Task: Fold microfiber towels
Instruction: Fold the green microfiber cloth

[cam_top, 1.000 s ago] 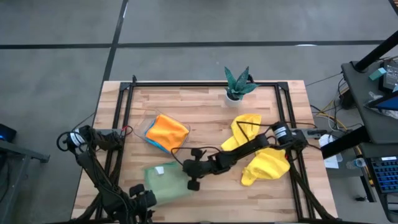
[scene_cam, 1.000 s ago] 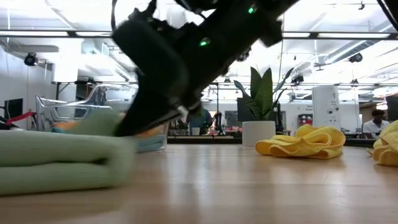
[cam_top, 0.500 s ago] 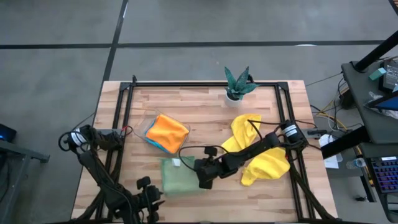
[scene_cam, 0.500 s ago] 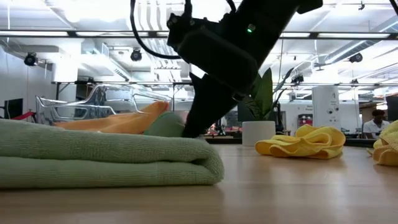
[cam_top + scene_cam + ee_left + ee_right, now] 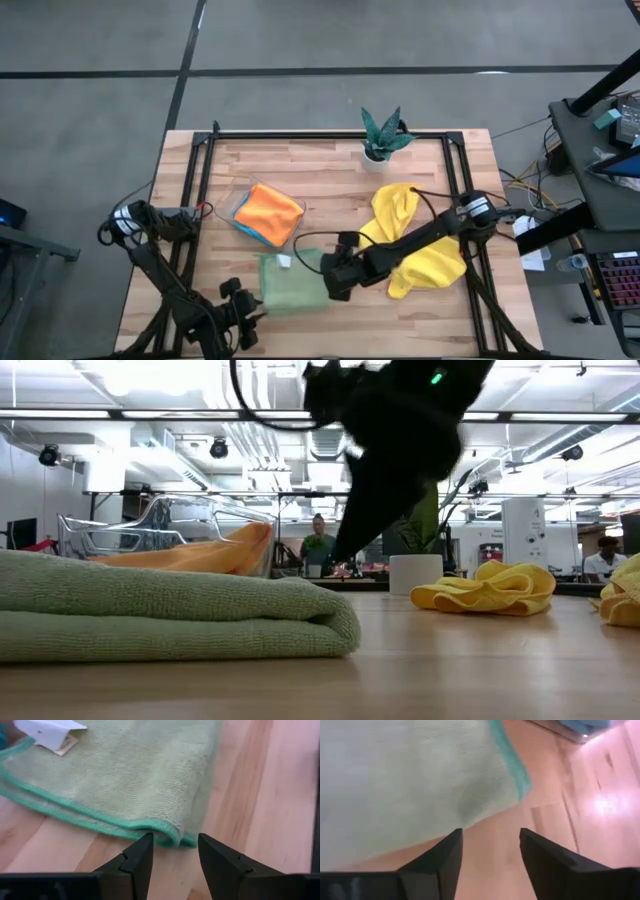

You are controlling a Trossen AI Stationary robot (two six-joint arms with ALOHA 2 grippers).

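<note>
The pale green towel [image 5: 291, 284], spread further left a second ago, now lies folded near the table's [image 5: 330, 175] front edge, just in front of the orange towel [image 5: 271, 212]. The right gripper [image 5: 334, 287] has let go, jaws spread at its right edge; this fold looks done, perhaps. The left gripper [image 5: 173, 856], jaws parted and empty, waits at the near-left corner.
</note>
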